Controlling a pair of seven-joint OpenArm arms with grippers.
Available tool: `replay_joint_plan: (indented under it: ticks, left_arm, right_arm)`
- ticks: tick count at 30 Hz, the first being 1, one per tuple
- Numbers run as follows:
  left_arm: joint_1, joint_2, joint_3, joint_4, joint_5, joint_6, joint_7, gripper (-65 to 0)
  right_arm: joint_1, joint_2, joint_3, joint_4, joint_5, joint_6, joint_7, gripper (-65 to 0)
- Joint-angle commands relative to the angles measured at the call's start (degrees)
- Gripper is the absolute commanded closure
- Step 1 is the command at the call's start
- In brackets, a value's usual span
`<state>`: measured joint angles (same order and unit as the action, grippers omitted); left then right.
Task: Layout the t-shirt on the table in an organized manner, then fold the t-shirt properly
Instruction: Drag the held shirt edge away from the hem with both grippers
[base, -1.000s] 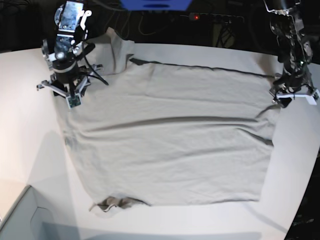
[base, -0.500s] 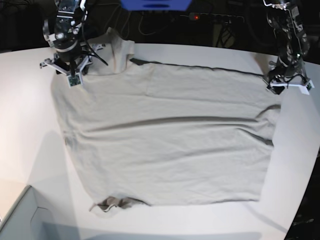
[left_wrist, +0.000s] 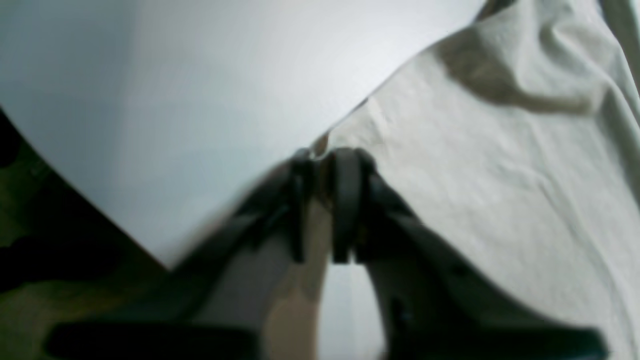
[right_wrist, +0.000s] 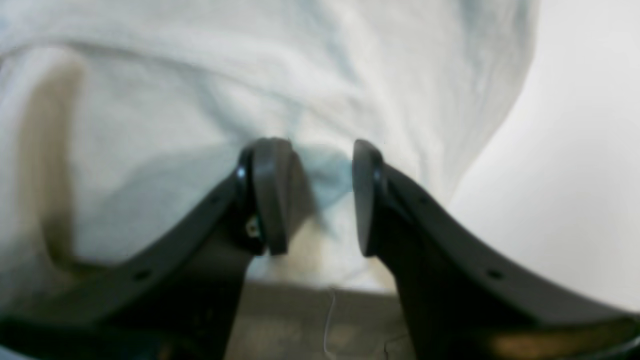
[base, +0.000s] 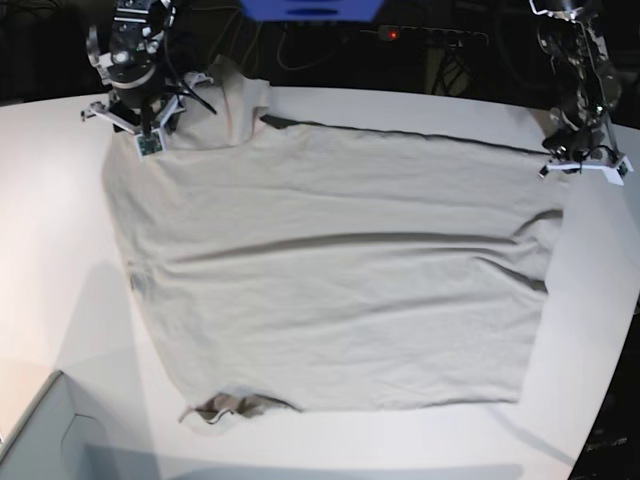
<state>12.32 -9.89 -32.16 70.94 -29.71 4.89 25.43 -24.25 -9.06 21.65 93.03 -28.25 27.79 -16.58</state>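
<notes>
The light grey-beige t-shirt (base: 340, 270) lies spread flat across the white table (base: 60, 250), its darker neck (base: 225, 407) at the near edge. My left gripper (base: 583, 165) is at the shirt's far right corner. In the left wrist view its jaws (left_wrist: 320, 155) are pressed together on the cloth's edge (left_wrist: 500, 175), beside bare table (left_wrist: 200, 100). My right gripper (base: 148, 140) is at the far left corner by a bunched sleeve (base: 235, 100). Its fingers (right_wrist: 317, 150) stand apart, tips down over the cloth (right_wrist: 200, 100), gripping nothing.
A grey box corner (base: 40, 440) sits at the near left. Behind the table are a blue object (base: 310, 8) and a power strip with a red light (base: 395, 35). The table's curved edge (base: 610, 390) drops off close to the shirt's right side.
Both arms have moved toward the table's far edge. The right gripper went from the shirt's left side to its far left corner. The left gripper's jaws have closed on the far right corner.
</notes>
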Motion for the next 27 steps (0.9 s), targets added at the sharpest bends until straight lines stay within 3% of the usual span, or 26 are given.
replay_joint_plan:
  ticks: [1,2,8,15,27]
  left_arm:
    - [-0.3,-0.2,0.1,-1.2,0.1,1.0,3.4,-2.3]
    - [-0.8,-0.2,-0.1,-1.9,0.2,1.0,3.7,0.0]
    - [-0.6,0.4,-0.1,0.1,0.0,1.0,4.0,-0.1]
    - [1.6,0.4,-0.2,5.0,-0.1,1.0,4.0,-0.1]
    - [1.6,0.4,-0.3,4.6,-0.1,1.0,4.0,-0.1]
  right_arm:
    - [-0.4,0.1,0.0,1.1,0.3,-0.2,1.1,-19.8]
    - [-0.7,0.1,0.0,1.1,0.3,-0.2,1.1,-19.8]
    - [-1.0,0.1,1.2,2.3,1.7,-0.2,0.6,-20.0]
    - [-2.1,0.1,6.2,5.0,10.5,-0.2,0.6,-29.3]
    - [-1.4,0.1,7.0,-1.6,10.7,-0.2,0.6,-30.2]
